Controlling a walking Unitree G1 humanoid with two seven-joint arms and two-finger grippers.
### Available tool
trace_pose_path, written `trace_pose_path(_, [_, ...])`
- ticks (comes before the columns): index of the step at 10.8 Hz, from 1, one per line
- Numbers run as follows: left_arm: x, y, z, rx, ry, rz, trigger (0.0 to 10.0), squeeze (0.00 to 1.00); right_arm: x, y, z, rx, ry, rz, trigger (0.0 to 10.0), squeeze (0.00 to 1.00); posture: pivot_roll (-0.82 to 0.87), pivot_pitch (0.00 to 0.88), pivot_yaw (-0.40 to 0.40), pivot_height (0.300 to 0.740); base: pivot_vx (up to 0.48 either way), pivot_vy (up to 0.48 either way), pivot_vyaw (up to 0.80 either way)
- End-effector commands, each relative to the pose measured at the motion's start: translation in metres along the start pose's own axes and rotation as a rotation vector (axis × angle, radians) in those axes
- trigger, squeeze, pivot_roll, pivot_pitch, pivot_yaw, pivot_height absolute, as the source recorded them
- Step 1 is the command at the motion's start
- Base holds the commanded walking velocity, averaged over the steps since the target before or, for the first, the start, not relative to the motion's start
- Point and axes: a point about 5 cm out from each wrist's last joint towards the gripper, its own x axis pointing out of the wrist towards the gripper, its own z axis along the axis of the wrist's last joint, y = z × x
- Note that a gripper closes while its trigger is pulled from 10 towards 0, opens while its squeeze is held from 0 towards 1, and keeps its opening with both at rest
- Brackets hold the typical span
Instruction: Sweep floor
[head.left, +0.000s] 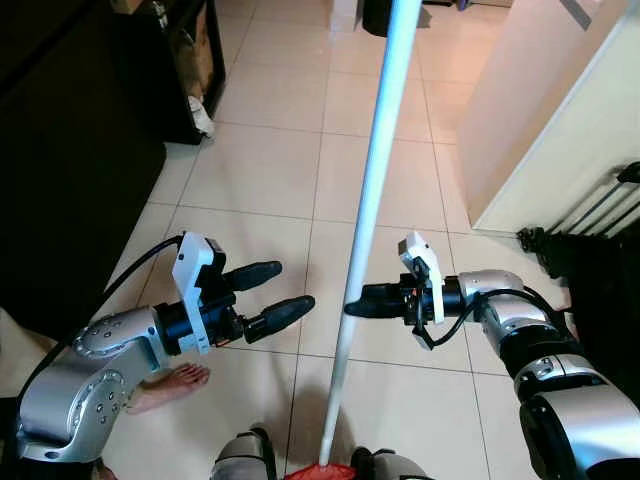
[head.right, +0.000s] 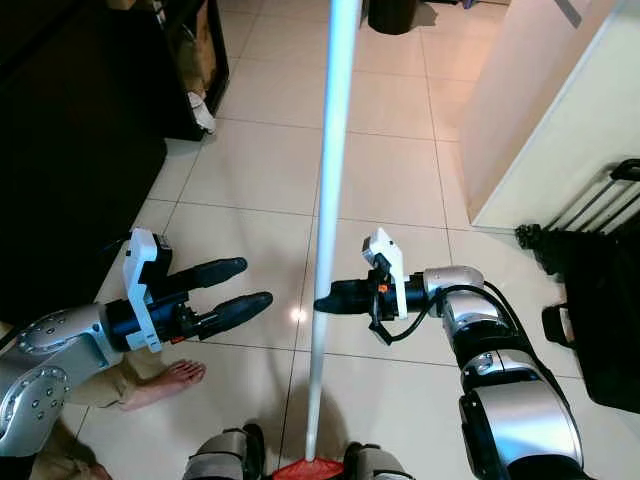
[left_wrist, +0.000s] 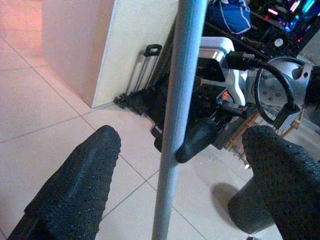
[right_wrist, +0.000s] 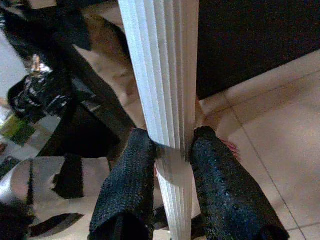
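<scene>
Two claws flank one long pale-blue ribbed broom pole, which stands nearly upright on the beige tiled floor, leaning slightly, its red head between the robot's feet. On the left, the left claw is spread wide and empty, aimed at the pole just beside it to its right. On the right, the right claw is clamped on the pole partway up its length. By my judgement, the left claw need only travel rightward and close lower on the shaft.

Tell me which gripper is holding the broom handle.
The right gripper: its fingers are shut on the pale broom handle. The left gripper is open, beside the handle, not touching it.
</scene>
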Motion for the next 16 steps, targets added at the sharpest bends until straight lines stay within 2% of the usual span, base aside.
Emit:
trace_pose_path(1, [-0.002,-0.003,-0.001,-0.005,0.014,-0.024,10.0,0.00,-0.003,0.002,0.009,-0.014,-0.027,0.057,10.0,0.00,0.12,0.174,-0.053,0.740,0.000,0.000,0.00])
trace_pose_path(2, [-0.004,-0.005,-0.001,-0.001,0.029,-0.036,10.0,0.00,-0.003,0.005,0.009,-0.010,-0.020,0.112,10.0,0.00,0.12,0.175,-0.054,0.740,0.000,0.000,0.00])
trace_pose_path(4, [-0.004,-0.006,-0.002,0.003,0.038,-0.043,10.0,0.00,-0.003,0.009,0.006,-0.010,0.009,0.147,10.0,0.00,0.12,0.177,-0.056,0.740,0.000,0.000,0.00])
trace_pose_path(7, [0.011,-0.021,-0.005,-0.011,0.046,-0.141,10.0,0.00,0.003,0.018,0.003,-0.011,0.013,0.207,10.0,0.00,0.12,0.181,-0.058,0.740,0.000,0.000,0.00])
trace_pose_path(12, [0.023,-0.039,0.002,0.012,0.048,-0.239,10.0,0.00,0.008,0.024,0.006,-0.016,0.017,0.257,10.0,0.00,0.12,0.181,-0.059,0.740,0.000,0.000,0.00])
trace_pose_path(14, [0.023,-0.043,0.004,0.020,0.060,-0.264,10.0,0.00,0.007,0.028,0.007,-0.015,0.011,0.284,10.0,0.00,0.12,0.182,-0.060,0.740,0.000,0.000,0.00])
trace_pose_path(16, [0.016,-0.042,0.000,0.018,0.095,-0.254,10.0,0.00,0.000,0.028,0.009,-0.013,0.013,0.276,10.0,0.00,0.12,0.184,-0.060,0.740,0.000,0.000,0.00])
